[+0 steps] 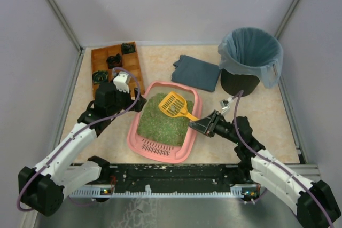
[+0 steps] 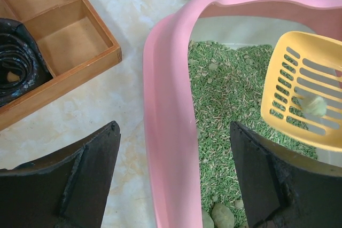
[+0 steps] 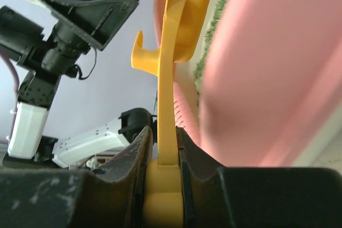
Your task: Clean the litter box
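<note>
The pink litter box [image 1: 184,148] lies mid-table, filled with green litter [image 1: 157,124], its slotted grille at the near end. My right gripper [image 1: 204,126] is shut on the handle of a yellow slotted scoop [image 1: 172,104], whose head hangs over the litter at the box's far end. The right wrist view shows the handle [image 3: 167,132] pinched between both fingers. My left gripper [image 2: 173,169] stands open astride the box's left rim [image 2: 171,105], one finger outside and one over the litter, touching neither. A pale lump [image 2: 313,105] rests in the scoop [image 2: 304,68]. Darker lumps [image 2: 222,214] lie in the litter.
A brown wooden compartment tray [image 1: 136,68] holding black parts sits at the far left. A folded dark blue cloth [image 1: 196,72] lies behind the box. A black bin with a blue-grey bag [image 1: 250,57] stands at the far right. Walls enclose the table.
</note>
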`<control>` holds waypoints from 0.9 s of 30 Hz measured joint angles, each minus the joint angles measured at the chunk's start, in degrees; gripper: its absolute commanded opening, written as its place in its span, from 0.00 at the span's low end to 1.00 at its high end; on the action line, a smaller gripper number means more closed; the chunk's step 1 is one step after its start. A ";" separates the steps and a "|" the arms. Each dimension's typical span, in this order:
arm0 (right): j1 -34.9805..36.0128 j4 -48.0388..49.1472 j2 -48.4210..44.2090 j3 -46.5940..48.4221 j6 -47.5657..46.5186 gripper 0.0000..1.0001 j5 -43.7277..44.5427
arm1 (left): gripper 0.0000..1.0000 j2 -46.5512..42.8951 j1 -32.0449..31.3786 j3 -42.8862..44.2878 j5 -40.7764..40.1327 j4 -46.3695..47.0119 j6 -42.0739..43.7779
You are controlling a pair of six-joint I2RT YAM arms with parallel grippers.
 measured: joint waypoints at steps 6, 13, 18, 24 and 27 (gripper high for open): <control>0.09 0.74 -0.33 -2.89 1.95 0.00 -0.26 | 0.88 0.22 0.00 0.00 0.24 0.02 0.00; -0.09 -0.59 -2.25 -0.98 1.68 0.00 0.68 | 0.88 1.18 0.00 0.07 0.59 -0.20 0.09; -0.09 -4.50 0.00 2.97 -1.36 0.00 -0.26 | 0.88 1.27 0.00 0.33 1.03 -0.24 0.17; -0.09 -7.89 0.13 6.71 -3.34 0.00 -0.22 | 0.88 2.75 0.00 3.08 1.42 0.26 0.48; -0.09 -8.96 0.20 8.09 -3.37 0.00 0.11 | 0.87 3.80 0.00 3.43 1.44 0.96 1.03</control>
